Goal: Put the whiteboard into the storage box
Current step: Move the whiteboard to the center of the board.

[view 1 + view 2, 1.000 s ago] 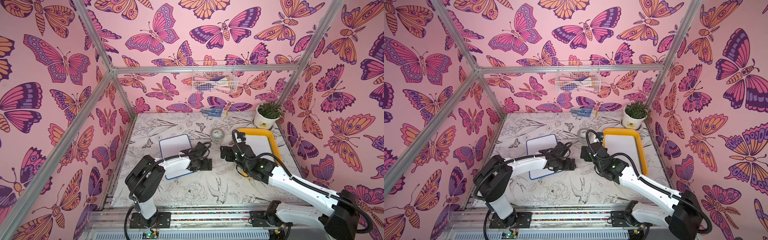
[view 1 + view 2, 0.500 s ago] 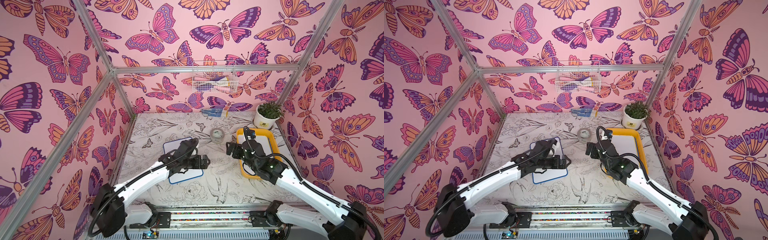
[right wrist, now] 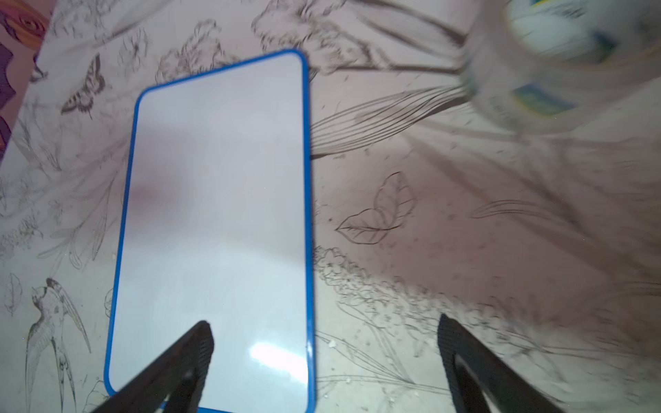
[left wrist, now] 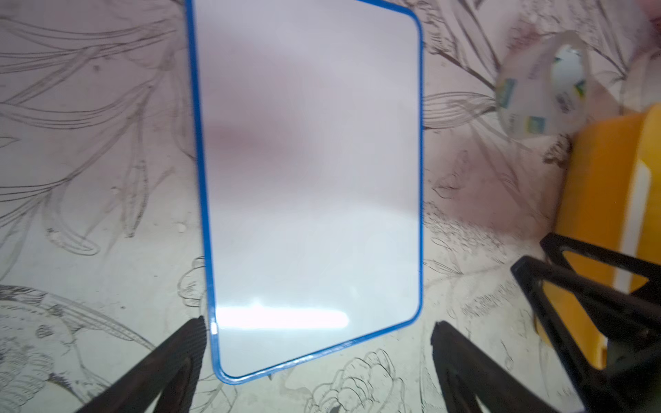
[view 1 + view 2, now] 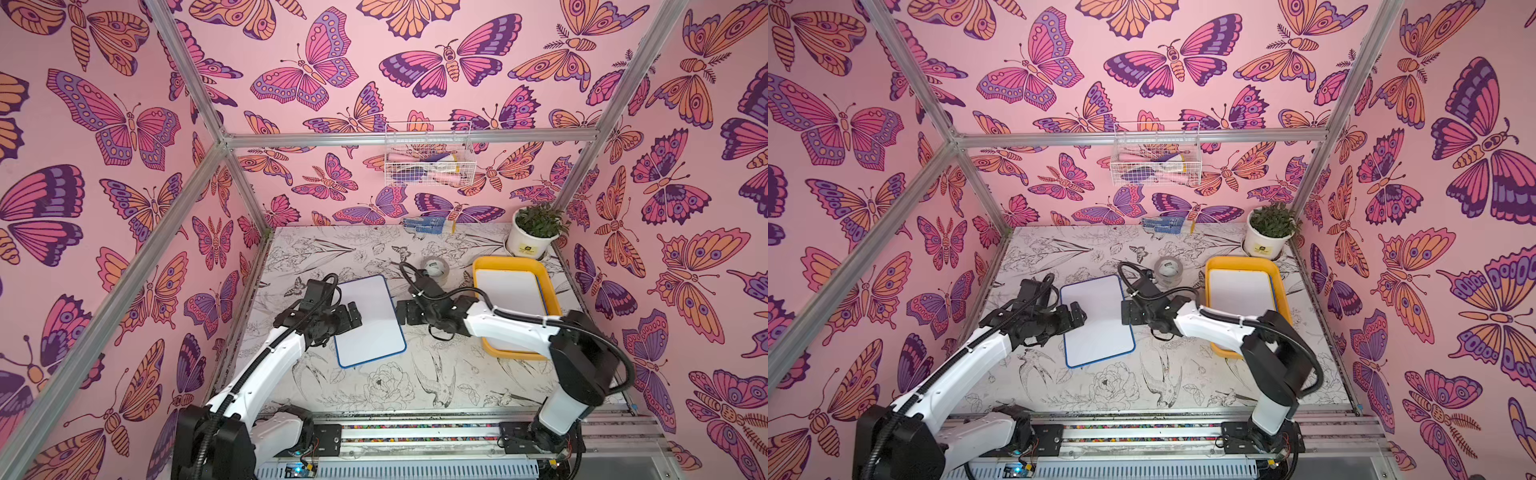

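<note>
The blue-framed whiteboard lies flat on the table near its middle, outside the storage box, with its long sides running roughly from 12 to 6 o'clock. The yellow box sits well apart from it at 3 o'clock and already holds a second white board. The left fingers reach in from 9 o'clock and overlap the whiteboard's long edge in both top views. They are spread wide and grip nothing. In the left wrist view one tip sits right at the blue frame and the other is over bare table past the far side of the whiteboard; I cannot tell whether either touches. The right fingers come from 3 o'clock, just beside the opposite long edge, also spread wide and empty. In the right wrist view one tip shows over the white surface and the other over the table. A roll of clear tape stands at about 1 o'clock from the whiteboard, between it and the box's far corner. A potted plant stands in the table's 1 o'clock corner, and a white wire basket hangs on the back wall at 12 o'clock.
</note>
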